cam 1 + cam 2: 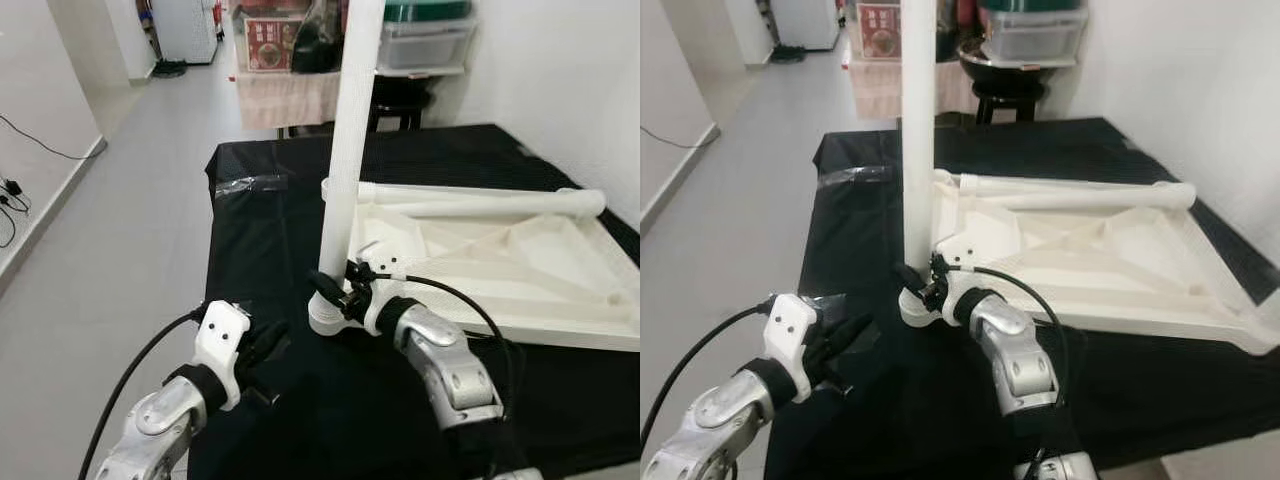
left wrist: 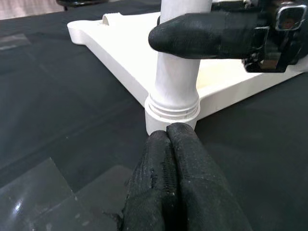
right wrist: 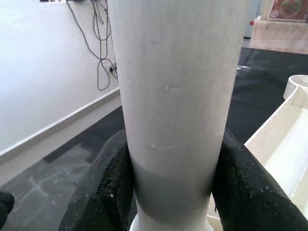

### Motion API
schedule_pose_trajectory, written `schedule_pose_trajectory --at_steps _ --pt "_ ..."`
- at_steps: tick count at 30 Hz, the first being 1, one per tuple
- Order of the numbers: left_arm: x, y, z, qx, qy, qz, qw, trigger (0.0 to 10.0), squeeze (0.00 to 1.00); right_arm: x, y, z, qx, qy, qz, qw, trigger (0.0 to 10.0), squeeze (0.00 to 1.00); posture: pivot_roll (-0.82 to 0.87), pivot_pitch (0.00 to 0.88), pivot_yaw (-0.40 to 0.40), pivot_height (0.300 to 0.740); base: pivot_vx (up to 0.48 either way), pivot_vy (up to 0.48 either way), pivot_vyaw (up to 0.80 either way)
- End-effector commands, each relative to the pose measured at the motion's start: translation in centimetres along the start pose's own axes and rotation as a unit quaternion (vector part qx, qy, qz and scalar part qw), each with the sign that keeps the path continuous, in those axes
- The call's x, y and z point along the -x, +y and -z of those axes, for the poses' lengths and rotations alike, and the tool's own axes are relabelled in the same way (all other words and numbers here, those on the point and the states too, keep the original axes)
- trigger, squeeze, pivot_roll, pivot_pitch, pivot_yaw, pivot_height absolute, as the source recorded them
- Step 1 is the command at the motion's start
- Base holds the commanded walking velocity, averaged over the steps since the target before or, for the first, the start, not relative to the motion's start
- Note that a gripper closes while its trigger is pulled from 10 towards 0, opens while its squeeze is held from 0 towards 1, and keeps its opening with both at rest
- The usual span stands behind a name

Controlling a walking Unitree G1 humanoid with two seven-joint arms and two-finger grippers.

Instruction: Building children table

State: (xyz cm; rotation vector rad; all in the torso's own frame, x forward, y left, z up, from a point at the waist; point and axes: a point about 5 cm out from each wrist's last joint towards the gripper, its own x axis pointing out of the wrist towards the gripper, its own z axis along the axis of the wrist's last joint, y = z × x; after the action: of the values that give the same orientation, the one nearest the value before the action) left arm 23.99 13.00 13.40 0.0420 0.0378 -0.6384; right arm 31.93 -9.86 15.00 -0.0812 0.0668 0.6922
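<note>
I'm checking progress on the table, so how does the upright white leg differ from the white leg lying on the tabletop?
The upright leg stands vertically at the corner of the upside-down tabletop; the lying leg rests horizontally along its far edge. The right gripper is shut on the upright leg near its base; nothing holds the lying leg. Both are white, round plastic tubes.

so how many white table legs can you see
2. One white round table leg stands upright at the near corner of the upturned white tabletop, held by the right gripper. Another lies across the tabletop's far edge. More may be hidden.
</note>
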Motion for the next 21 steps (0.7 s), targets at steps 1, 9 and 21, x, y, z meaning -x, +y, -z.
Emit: schedule_pose_trajectory --at_steps 1,9,21 --pt "0.0 0.1 0.2 0.003 0.001 -0.006 1.000 10.0 0.00 0.6 -0.1 1.9 0.004 0.053 0.000 0.999 4.7 0.00 -0.02 0.065 -0.032 0.740 0.000 0.000 0.00" --pt "-0.1 0.1 0.4 0.006 0.002 -0.011 1.000 10.0 0.00 1.0 1.3 -1.3 -0.020 0.000 -0.230 0.973 10.0 0.71 0.00 0.051 -0.032 0.740 0.000 0.000 0.00" --pt "-0.1 -0.1 0.6 0.010 0.004 -0.007 1.000 10.0 0.00 -0.4 -1.4 -3.3 0.022 0.017 -0.367 0.930 10.0 0.00 0.02 0.044 -0.041 0.740 0.000 0.000 0.00"
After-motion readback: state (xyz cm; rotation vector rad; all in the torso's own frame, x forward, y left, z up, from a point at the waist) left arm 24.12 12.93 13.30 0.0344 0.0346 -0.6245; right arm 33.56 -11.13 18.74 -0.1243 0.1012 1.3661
